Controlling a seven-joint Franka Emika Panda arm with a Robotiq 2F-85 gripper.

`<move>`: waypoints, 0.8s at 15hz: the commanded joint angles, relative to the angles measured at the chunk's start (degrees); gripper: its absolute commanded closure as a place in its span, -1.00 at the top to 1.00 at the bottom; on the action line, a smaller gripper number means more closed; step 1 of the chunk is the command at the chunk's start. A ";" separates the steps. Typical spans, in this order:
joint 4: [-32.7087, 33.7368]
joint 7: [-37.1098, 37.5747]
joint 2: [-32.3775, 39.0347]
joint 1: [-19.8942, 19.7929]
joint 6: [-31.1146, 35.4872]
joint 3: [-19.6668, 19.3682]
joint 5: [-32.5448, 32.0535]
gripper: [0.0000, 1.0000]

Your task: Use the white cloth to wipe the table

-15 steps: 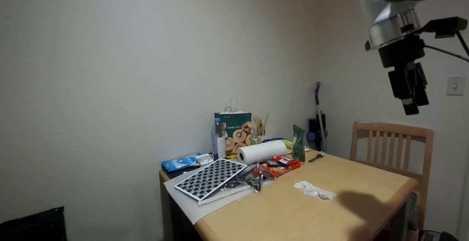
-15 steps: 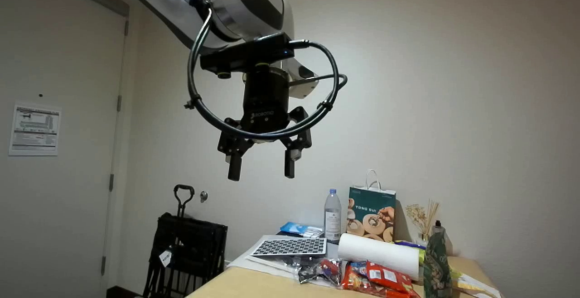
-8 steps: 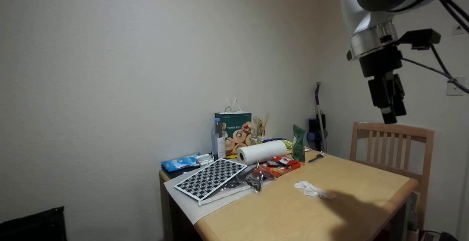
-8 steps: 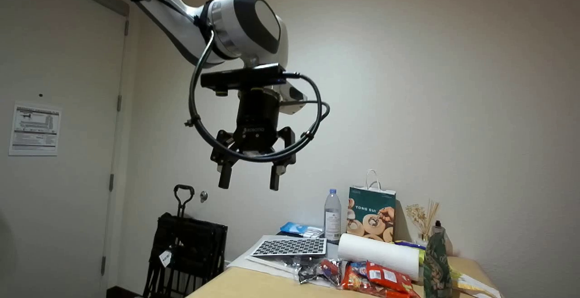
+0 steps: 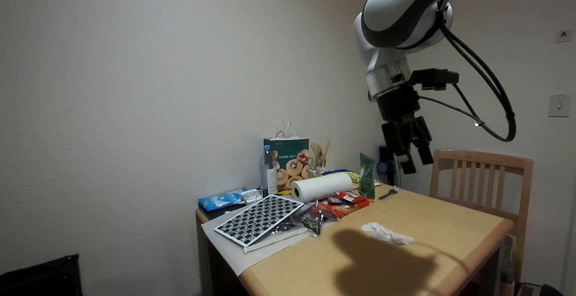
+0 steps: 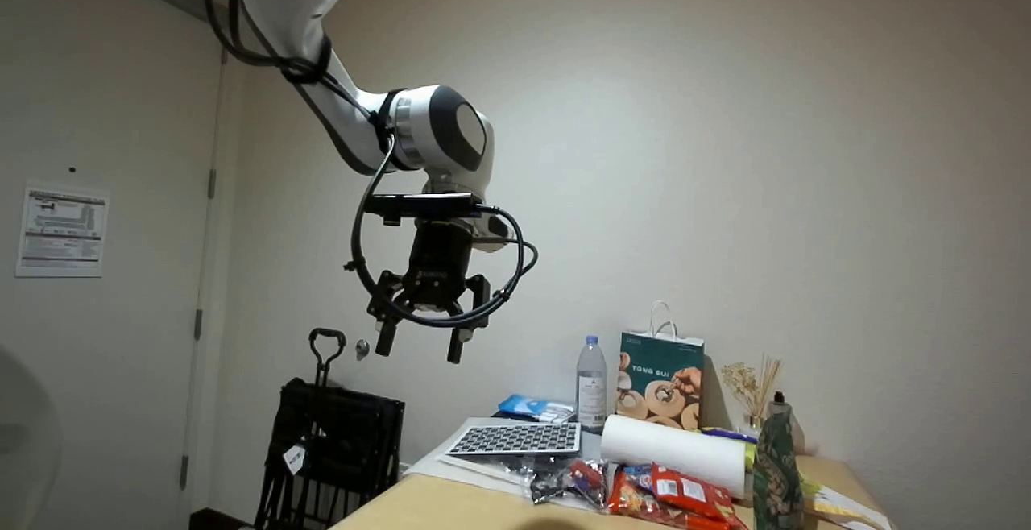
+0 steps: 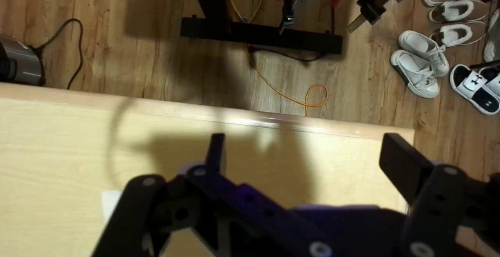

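Observation:
The white cloth (image 5: pixel 387 234) lies crumpled on the light wooden table (image 5: pixel 306 269) in an exterior view. A white corner of it (image 7: pixel 110 203) shows in the wrist view, mostly hidden behind a gripper finger. The table also shows in an exterior view (image 6: pixel 451 506), where the cloth is out of view, and in the wrist view (image 7: pixel 58 147). My gripper (image 5: pixel 417 165) is open and empty, high above the table, fingers pointing down and slightly tilted. Its spread fingers also show in an exterior view (image 6: pixel 420 350) and the wrist view (image 7: pixel 304 141).
On the table's wall side stand a paper towel roll (image 5: pixel 321 186), red snack bags (image 5: pixel 346 204), a checkered board (image 5: pixel 258 219), a bottle (image 5: pixel 268 172), a paper bag (image 5: pixel 288 161) and a green pouch (image 5: pixel 366 177). A black spoon (image 5: pixel 388 193) lies near the far edge. A chair (image 5: pixel 481 183) stands behind.
The arm has come lower and moved left in both exterior views, its shadow sweeping across the table. The gripper has stayed open. The cloth has not moved.

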 commanded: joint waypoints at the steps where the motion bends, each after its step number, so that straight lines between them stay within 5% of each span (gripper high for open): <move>1: 0.42 -0.05 0.47 -0.52 -0.09 0.39 0.07 1.00; 9: 4.12 16.39 11.34 -2.78 23.09 -0.62 1.41 1.00; 12: 4.85 23.35 13.17 -4.47 22.67 -2.59 -1.27 1.00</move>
